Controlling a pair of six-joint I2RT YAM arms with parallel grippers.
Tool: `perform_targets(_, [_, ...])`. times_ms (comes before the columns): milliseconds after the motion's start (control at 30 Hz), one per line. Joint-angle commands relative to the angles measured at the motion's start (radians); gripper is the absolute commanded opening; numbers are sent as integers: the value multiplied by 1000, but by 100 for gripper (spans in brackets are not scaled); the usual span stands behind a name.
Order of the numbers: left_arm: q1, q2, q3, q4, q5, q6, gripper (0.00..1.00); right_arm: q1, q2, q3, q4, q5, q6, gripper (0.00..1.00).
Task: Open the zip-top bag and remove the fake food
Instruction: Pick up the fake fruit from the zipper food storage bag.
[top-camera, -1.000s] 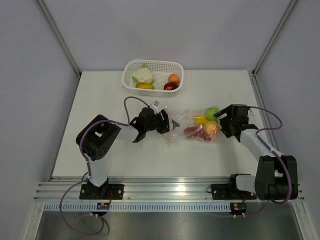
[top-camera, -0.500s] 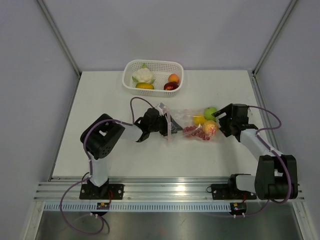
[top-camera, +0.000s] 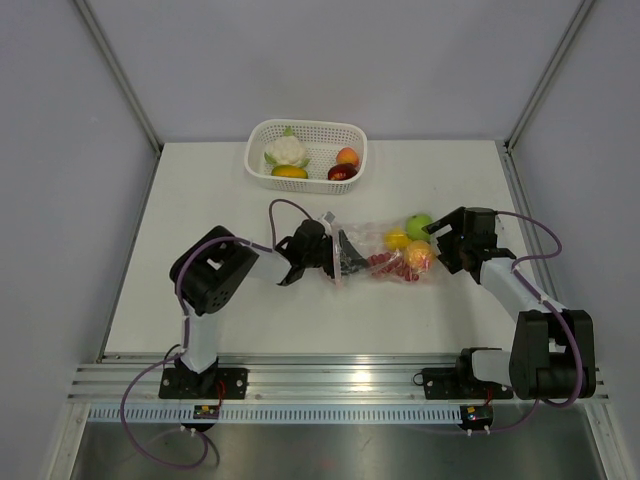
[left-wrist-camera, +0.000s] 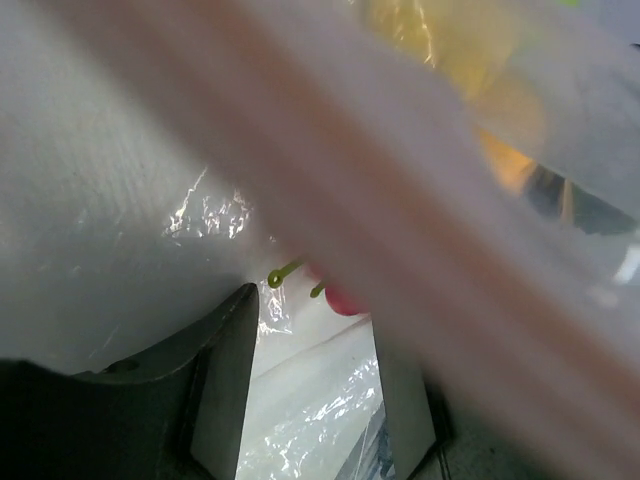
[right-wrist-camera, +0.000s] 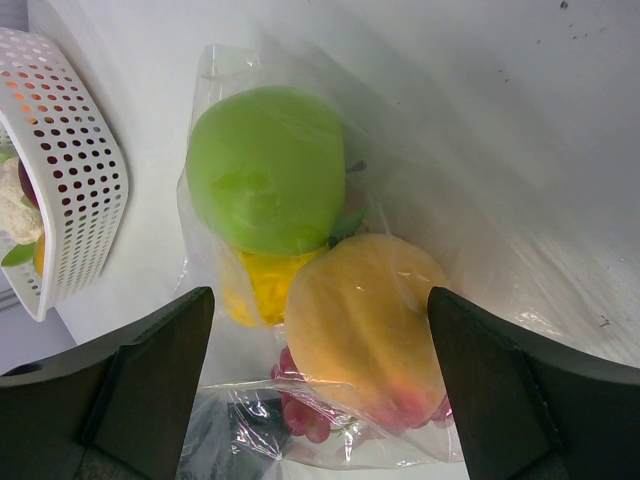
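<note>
Here the bag (top-camera: 368, 243) lies flat in the middle of the worktop (top-camera: 200, 200), its long axis running from the left edge toward the right edge. Its zip strip (left-wrist-camera: 300, 170) is the end nearest the left edge, and the food is bunched at the end nearest the right edge: a green apple (right-wrist-camera: 265, 170), a peach (right-wrist-camera: 365, 320), something yellow and a cluster of dark red pieces, all inside the film.

The left gripper (top-camera: 338, 255) is right at the mouth. Its jaws stand part-way apart with slack film between them, and the strip passes so close to its camera that it blurs; nothing looks pinched. The right gripper (top-camera: 438, 245) is released wide at the opposite end, its fingers either side of the fruit but apart from it.

So each arm faces one end along the bag's length, the left nearer the zip, the right nearer the food. I judge the mouth already open, with the left fingers inside; the next move likely needs the left to reach further in and close on the food while the right pins the full end. A basket (top-camera: 355, 135) with more pieces sits at the far edge.
</note>
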Motion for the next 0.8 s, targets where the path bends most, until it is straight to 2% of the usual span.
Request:
perform_targets(0, [-8,27,42,7,23,-8,50,-2,-14,6,34,-13,11,95])
perform_targets(233, [-8,36,53,-5,-20,5,43,-2,-28,4,30,-12,14,95])
perform_targets(767, [-8,34,73,-1,-28,-4,35,-2,-26,-2,51,-33,17,95])
